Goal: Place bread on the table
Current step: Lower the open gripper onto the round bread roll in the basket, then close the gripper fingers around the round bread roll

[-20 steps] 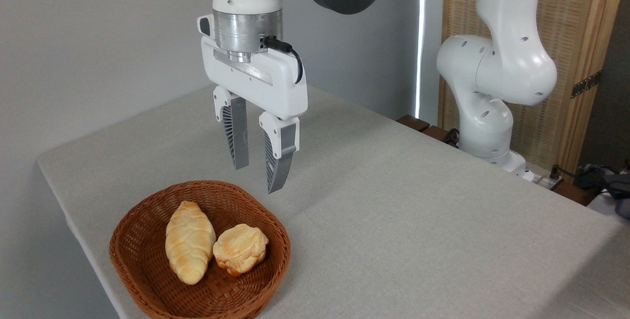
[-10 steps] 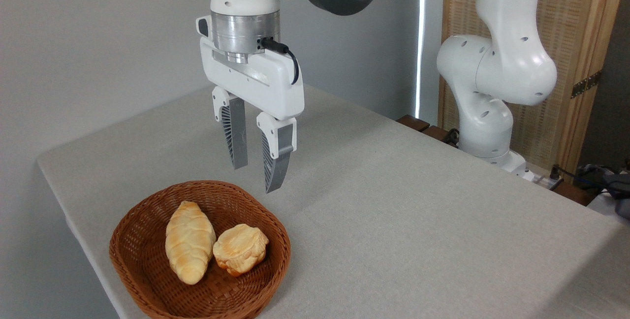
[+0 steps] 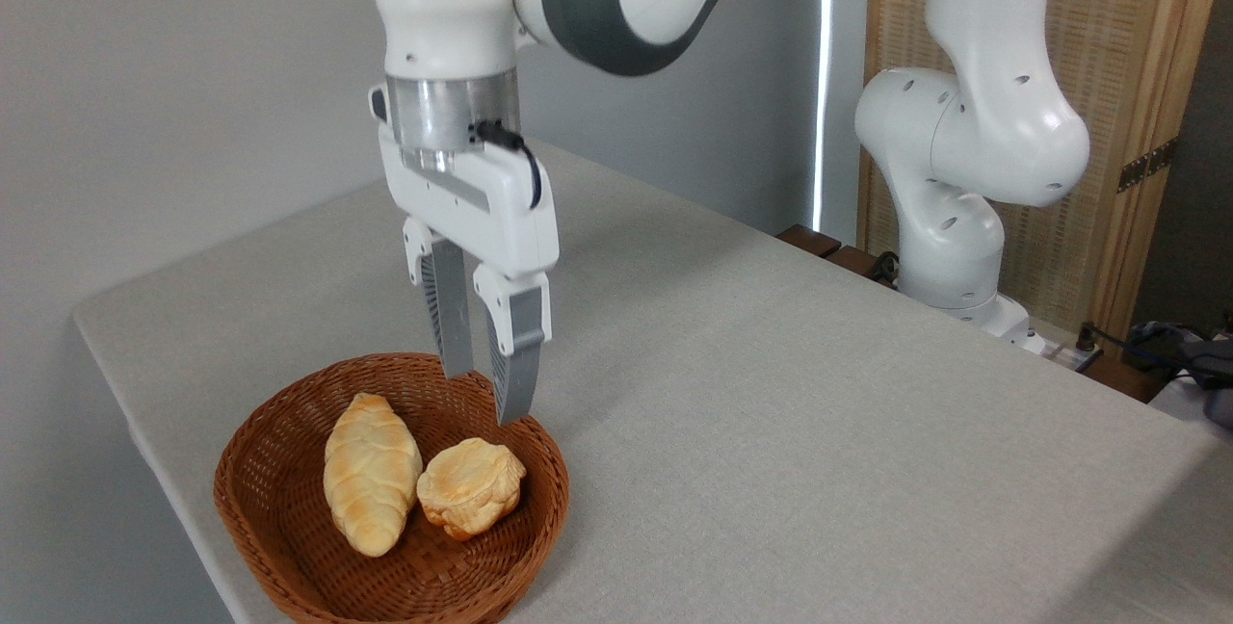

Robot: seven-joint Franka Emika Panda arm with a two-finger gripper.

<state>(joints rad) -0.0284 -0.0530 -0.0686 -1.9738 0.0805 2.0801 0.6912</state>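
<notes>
Bright, even indoor light, soft overall. A thin overexposed strip of daylight (image 3: 822, 75) runs down the gap behind the arm, blown to white. The white arm shell (image 3: 1002, 133) shows mild glossy highlights, no harsh glare. Shadows are soft: a faint diffuse one on the table (image 3: 771, 412) right of the claw (image 3: 486, 393), a darker one inside the basket (image 3: 385, 585) under the bread (image 3: 472, 486) and the loaf (image 3: 371, 472). Lower right table corner dims off. Focus sharp on foreground; background clutter at far right (image 3: 1185, 354) is slightly soft, possibly compression. No obvious edge distortion or motion blur.
</notes>
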